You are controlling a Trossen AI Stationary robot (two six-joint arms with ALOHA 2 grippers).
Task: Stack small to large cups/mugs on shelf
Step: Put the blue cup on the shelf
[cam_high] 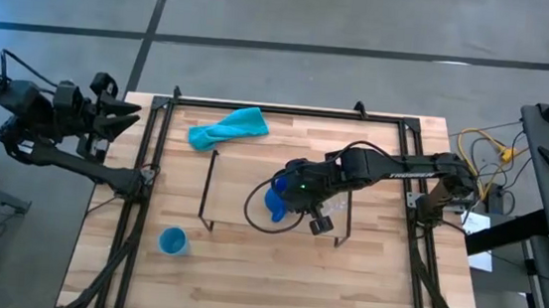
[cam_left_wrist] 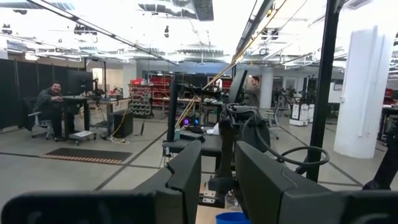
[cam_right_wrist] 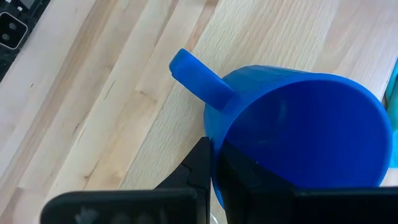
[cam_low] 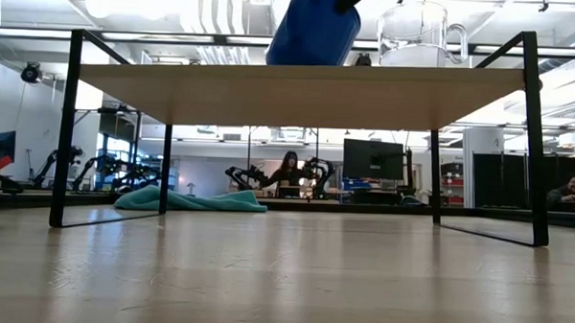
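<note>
Wooden table (cam_low: 283,276), shelf (cam_low: 299,93), teal cloth (cam_low: 190,200)

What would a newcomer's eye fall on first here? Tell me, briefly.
The right claw, shut on the rim of the large dark-blue plastic mug with a handle, over the low light-wood shelf on black wire legs. Beside it on the shelf stands a small clear glass cup; a small light-blue handleless cup waits at the table's near-left.
</note>
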